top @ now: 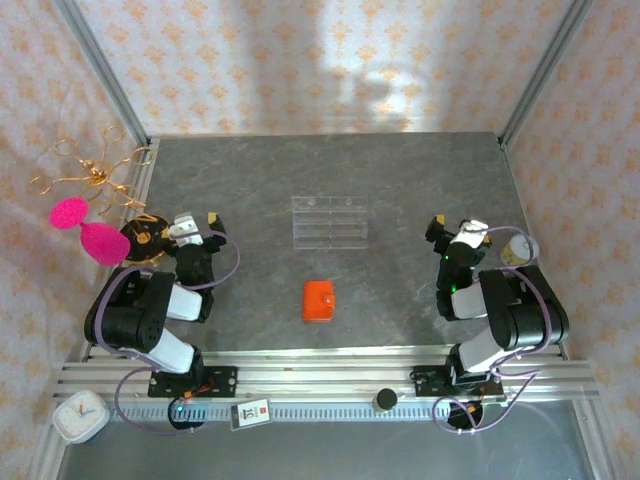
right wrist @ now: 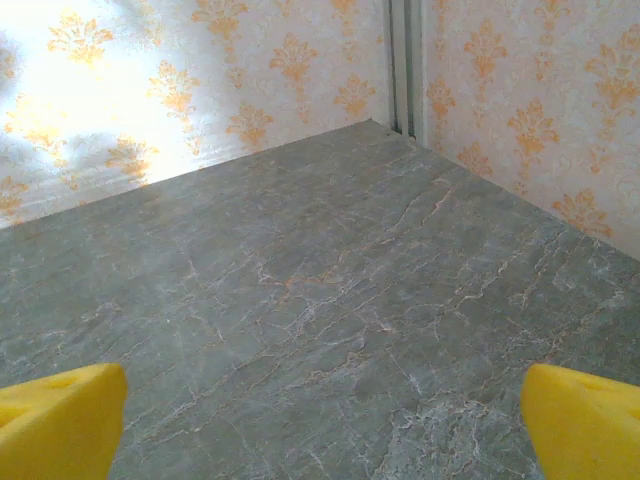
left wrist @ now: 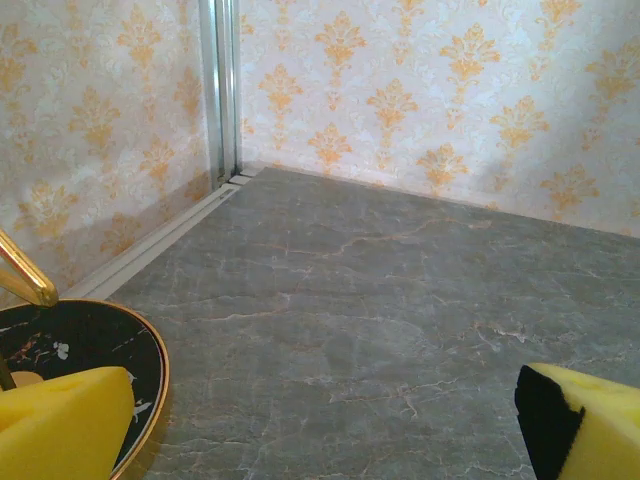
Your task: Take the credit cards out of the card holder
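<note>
So here's where we're at: the card holder [top: 320,301] is sitting on the surface [top: 400,180] pretty much dead centre between the two arms, folded shut as far as we can tell, so we can't see the cards at all and are guessing they're tucked inside. The left tool [top: 197,220] and the right tool [top: 458,232] are both parked out to their own sides, well apart from the holder, and it lies inward from each of them and a bit back toward the near edge. Honestly neither arm looks clearly closer, maybe the left by a hair. The holder's nearly square, so there isn't much of a long axis to line up on; from above it looks a touch longer running away from the arms, with a slight tilt. Both tools are wide open with nothing in them, and the wrist cameras show only bare grey stone between the yellow fingertips [left wrist: 60,420]. Room-wise we're fine: the clear rack [top: 329,221] sits further back, well apart from the holder, and the black tray [left wrist: 90,340] is just beside the left tool. Patterned walls [right wrist: 250,60] close in three sides.
</note>
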Robot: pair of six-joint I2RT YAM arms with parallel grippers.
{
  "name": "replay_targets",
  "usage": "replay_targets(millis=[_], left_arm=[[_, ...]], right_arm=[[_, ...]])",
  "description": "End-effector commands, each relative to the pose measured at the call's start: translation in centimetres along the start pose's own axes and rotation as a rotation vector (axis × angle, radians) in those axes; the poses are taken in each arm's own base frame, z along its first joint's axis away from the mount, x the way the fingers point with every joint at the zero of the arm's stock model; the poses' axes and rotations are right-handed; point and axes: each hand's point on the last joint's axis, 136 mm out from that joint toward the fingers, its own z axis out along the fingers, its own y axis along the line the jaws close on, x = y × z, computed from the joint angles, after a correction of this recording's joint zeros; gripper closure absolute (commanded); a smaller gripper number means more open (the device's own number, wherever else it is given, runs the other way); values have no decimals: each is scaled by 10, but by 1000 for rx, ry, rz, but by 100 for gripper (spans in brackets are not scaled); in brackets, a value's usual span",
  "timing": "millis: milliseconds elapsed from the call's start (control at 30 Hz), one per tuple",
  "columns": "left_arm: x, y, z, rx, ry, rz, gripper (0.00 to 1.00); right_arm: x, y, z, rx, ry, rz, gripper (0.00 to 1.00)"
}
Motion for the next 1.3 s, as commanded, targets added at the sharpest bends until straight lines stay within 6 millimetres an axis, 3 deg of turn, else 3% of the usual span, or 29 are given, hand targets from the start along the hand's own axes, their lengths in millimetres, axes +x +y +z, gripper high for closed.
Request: replay_targets(millis=[0,1133,1267], left_arm=[[-5,2,0,2,-24,-6,1],[-5,1,0,7,-23,-7,1],[-13,4,-3,-11,-37,-13,1]], right_arm=[[-13,-4,1,24,-46,26,0],[-12,-4,2,25,-43,26,0],[-17,-5,0,31,-57,29,0]])
